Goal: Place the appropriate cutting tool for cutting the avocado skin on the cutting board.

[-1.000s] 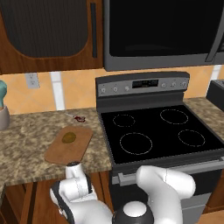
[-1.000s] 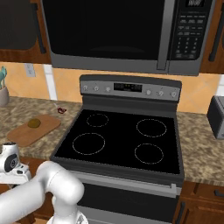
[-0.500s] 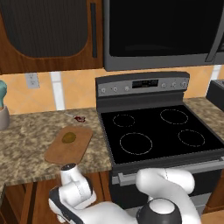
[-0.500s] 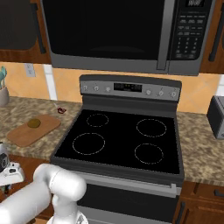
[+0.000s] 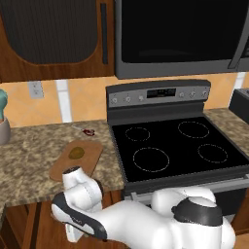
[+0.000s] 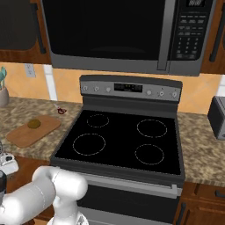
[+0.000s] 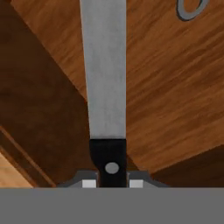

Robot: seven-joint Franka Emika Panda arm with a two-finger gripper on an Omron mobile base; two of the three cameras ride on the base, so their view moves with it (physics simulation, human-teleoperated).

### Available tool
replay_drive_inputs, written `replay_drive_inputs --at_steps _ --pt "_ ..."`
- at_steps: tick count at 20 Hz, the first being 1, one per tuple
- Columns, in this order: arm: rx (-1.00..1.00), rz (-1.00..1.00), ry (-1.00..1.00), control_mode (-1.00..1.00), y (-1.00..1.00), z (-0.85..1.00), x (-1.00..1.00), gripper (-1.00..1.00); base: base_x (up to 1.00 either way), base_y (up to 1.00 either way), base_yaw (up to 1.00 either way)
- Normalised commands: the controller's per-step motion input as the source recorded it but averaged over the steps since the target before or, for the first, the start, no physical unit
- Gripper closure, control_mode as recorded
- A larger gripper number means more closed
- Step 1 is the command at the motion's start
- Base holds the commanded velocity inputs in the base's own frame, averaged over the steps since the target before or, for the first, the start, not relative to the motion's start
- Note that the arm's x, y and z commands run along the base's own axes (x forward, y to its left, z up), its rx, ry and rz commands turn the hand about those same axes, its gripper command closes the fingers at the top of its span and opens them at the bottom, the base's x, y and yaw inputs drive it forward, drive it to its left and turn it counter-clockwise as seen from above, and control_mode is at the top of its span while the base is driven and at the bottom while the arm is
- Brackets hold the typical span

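A kitchen scene with a black stove [image 5: 175, 146] set into a speckled granite tabletop [image 5: 29, 160], below a dark microwave [image 6: 118, 35]. On the tabletop to the left of the stove lies the cutting board [image 5: 77, 159], a flat light-brown wooden board with rounded corners, and the avocado [image 5: 76, 152], a small olive-brown oval, rests on top of it. Just beyond the board, near the wall, sit the small red-handled scissors [image 5: 88, 131]. The white robot arm [image 5: 146, 223] bends low in front of the stove and reaches down to the left, below the tabletop edge. In the hand view, the gripper [image 7: 111, 183] has its jaws pinching the knife [image 7: 105, 78] by the black handle, one finger tip on each side, and the long silver-grey blade points straight away from the hand over brown wooden cabinet surfaces. A curved grey metal piece [image 7: 191, 9] shows at the top corner of that view.
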Motion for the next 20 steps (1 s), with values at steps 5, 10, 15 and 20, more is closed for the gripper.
replay_drive_inputs --at_steps 5,10,15,20 --pt "0.01 0.37 0.07 -1.0 0.01 1.0 -0.19 1.0 0.0 0.0 0.0" --pt "0.05 0.24 0.01 -1.0 0.0 1.0 -0.02 1.0 0.0 0.0 0.0" --pt "0.08 0.09 -0.09 -1.0 -0.01 0.68 0.33 1.0 0.0 0.0 0.0" --pt "0.07 0.0 -0.06 -1.0 0.0 0.09 0.95 1.0 0.0 0.0 0.0"
